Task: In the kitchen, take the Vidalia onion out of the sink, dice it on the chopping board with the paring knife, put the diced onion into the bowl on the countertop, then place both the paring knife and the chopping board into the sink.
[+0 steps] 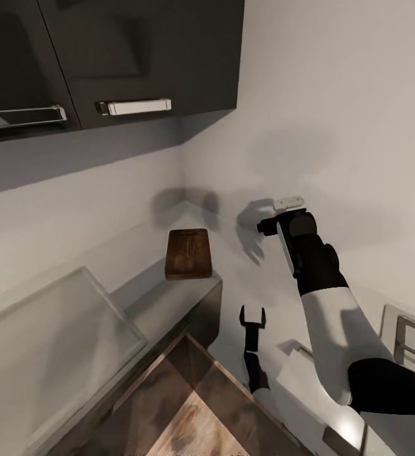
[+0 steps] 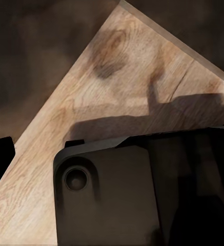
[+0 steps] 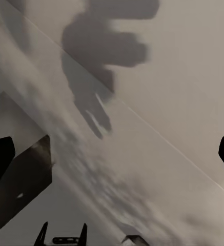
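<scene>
Board on the counter corner, both arms off it

We see the board (image 1: 188,254) lying flat at the far end of the countertop (image 1: 156,297), near the wall corner; our left gripper (image 1: 252,314) hangs low over the floor (image 1: 188,424), fingers spread, empty; our right gripper (image 1: 282,214) is raised beside the right wall, well apart from the board; whether it is clenched we cannot tell.
</scene>
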